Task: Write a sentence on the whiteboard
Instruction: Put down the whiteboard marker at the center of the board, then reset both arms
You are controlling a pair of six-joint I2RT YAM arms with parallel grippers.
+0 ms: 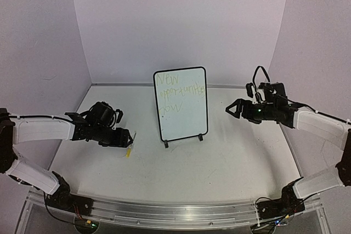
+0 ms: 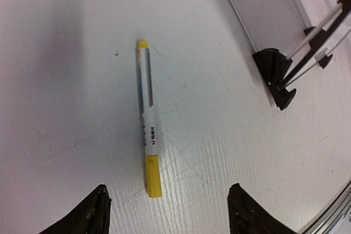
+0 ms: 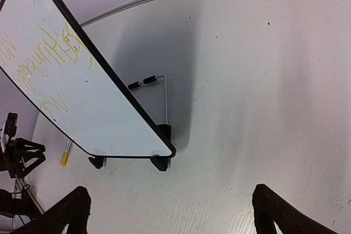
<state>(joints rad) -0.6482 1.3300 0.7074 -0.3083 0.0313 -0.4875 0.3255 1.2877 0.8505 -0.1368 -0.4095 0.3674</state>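
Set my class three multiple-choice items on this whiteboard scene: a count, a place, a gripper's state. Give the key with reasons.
1. How many lines does the sentence take on the whiteboard? A. one B. three C. six
2. Where is the yellow-capped marker? A. flat on the table by the left gripper B. atop the whiteboard C. behind the whiteboard
3. The left gripper is: A. shut on the marker B. open, empty C. shut on the whiteboard
Key: 1 B, three yellow-green rows show; 2 A, it lies just ahead of the fingers; 3 B, fingers apart, marker untouched.
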